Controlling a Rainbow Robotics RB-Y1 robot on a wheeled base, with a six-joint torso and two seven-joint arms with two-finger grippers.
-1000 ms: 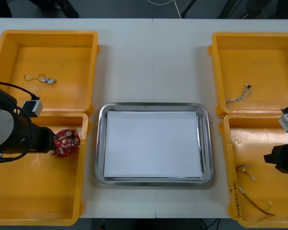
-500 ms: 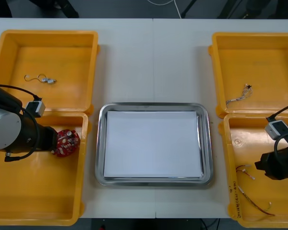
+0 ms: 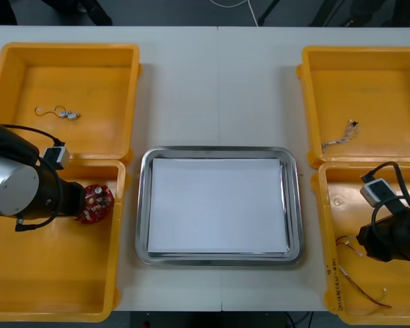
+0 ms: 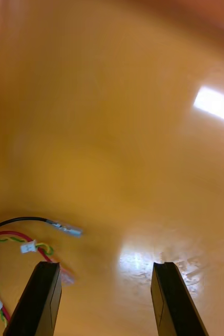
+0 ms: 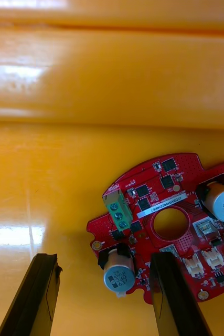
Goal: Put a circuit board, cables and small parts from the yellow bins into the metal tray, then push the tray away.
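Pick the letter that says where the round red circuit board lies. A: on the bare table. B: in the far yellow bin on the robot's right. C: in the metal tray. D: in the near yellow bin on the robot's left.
D: the circuit board lies on the floor of the near left yellow bin, at the open left gripper.

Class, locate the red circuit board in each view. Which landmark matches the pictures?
Front view: circuit board in the left near bin, at the left gripper, toward the far wall.
Left wrist view: just ahead of the open fingers, one finger overlapping it.
Right wrist view: another bin, cables by the right gripper.
Landmark: that far wall beyond the board.
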